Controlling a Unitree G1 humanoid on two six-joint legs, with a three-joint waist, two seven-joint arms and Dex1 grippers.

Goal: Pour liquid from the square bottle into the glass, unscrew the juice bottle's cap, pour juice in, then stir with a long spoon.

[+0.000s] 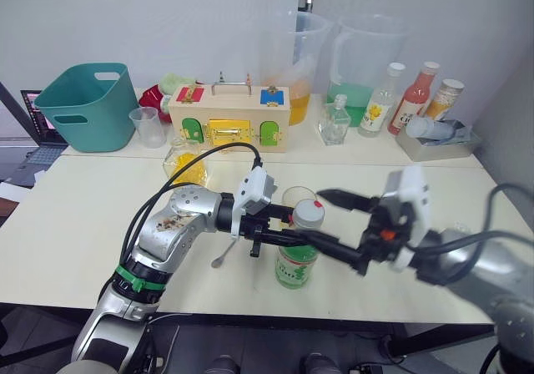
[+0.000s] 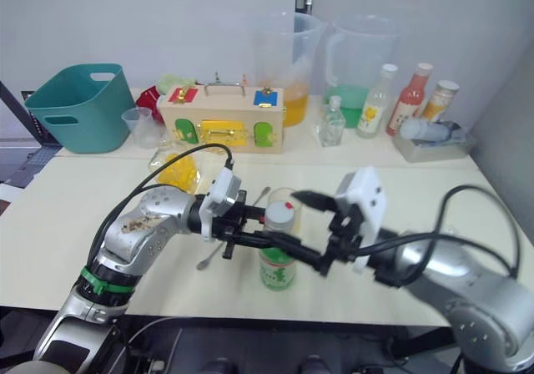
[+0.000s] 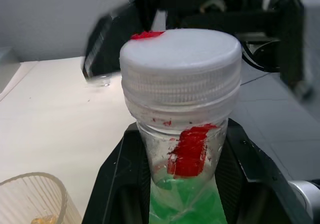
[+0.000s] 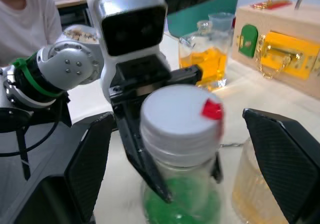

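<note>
Standing near the front edge of the table point(image 1: 75, 224), the juice bottle point(image 1: 296, 261) holds pale green juice point(image 1: 294, 275), white cap point(image 1: 308, 213) w/ a red mark on. Left gripper point(image 1: 288, 236) is clamped round the bottle's neck just below the cap. Right gripper point(image 1: 321, 215) is spread wide, fingers either side of the cap, not touching. Just behind the bottle is the glass point(image 1: 294, 197); long spoon point(image 1: 224, 255) lies flat to the robot's left of the bottle. Square bottle point(image 1: 185, 162) w/ yellow liquid point(image 1: 187, 169) sits further back-left, by a wooden latch box point(image 1: 229, 117).
</note>
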